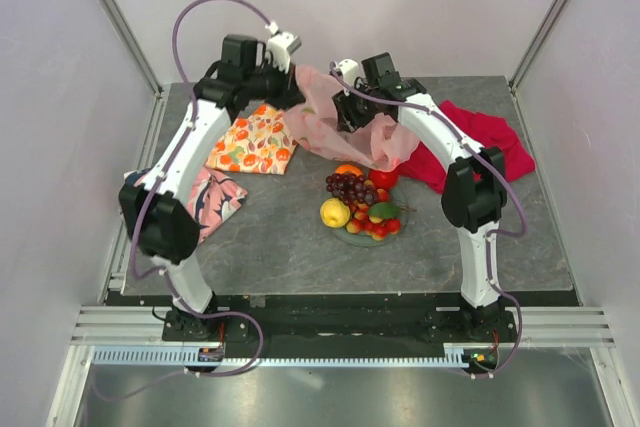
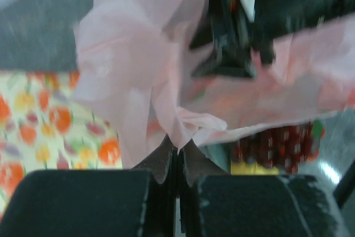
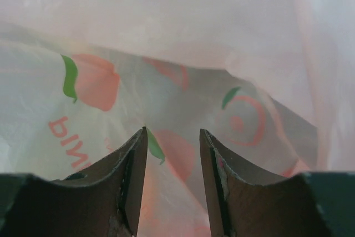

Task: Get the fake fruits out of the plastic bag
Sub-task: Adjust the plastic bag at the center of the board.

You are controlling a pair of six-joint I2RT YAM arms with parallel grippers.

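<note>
The left jaws were clenched on a gathered fold of the plastic bag (image 1: pixel 335 132), holding it up over the far middle of the surface (image 1: pixel 270 247). The right jaws stood apart with their tips pushed up against the bag's printed film, and I could see nothing pinched between them.

The fake fruits (image 1: pixel 358 205) lay just near of the bag, toward the arm bases and a little closer to the right arm. They formed a tight heap: the grape bunch (image 1: pixel 348 187), a yellow piece (image 1: pixel 335 212), the orange (image 1: pixel 349 170) and the red apple (image 1: pixel 383 178). The heap looked already clear of the bag. The right wrist view showed only pale pink crinkled film with fruit prints, so I could not tell whether any fruit was left inside.
</note>
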